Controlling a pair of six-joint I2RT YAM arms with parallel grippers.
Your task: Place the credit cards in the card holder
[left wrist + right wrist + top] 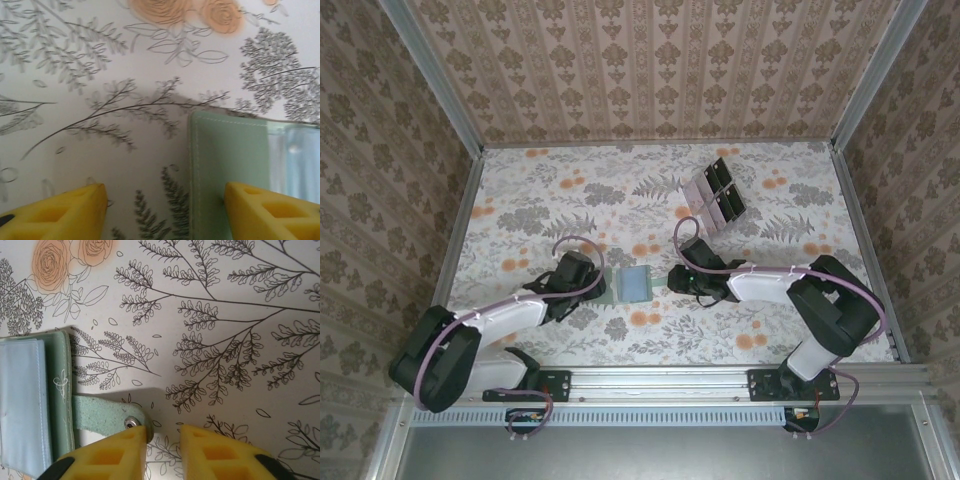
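The card holder (632,285) lies opened flat on the table between my two grippers, dull green with a pale blue-grey inside. My left gripper (597,283) is at its left edge; in the left wrist view the gripper (165,212) is open, the holder's stitched green flap (227,165) reaches in between the fingers, and the right finger (270,210) sits over it. My right gripper (674,280) is at the holder's right side; in the right wrist view the gripper (164,445) is open a little on bare table. Its left finger (110,455) overlaps the tip of the holder's snap strap (102,416). Pinkish credit cards (697,188) stand at the rack.
A clear rack with dark square panels (723,196) stands at the back right of the flowered table. Patterned walls and metal rails close in the table on the left, right and far sides. The arms' bases sit on the rail (660,382) at the near edge.
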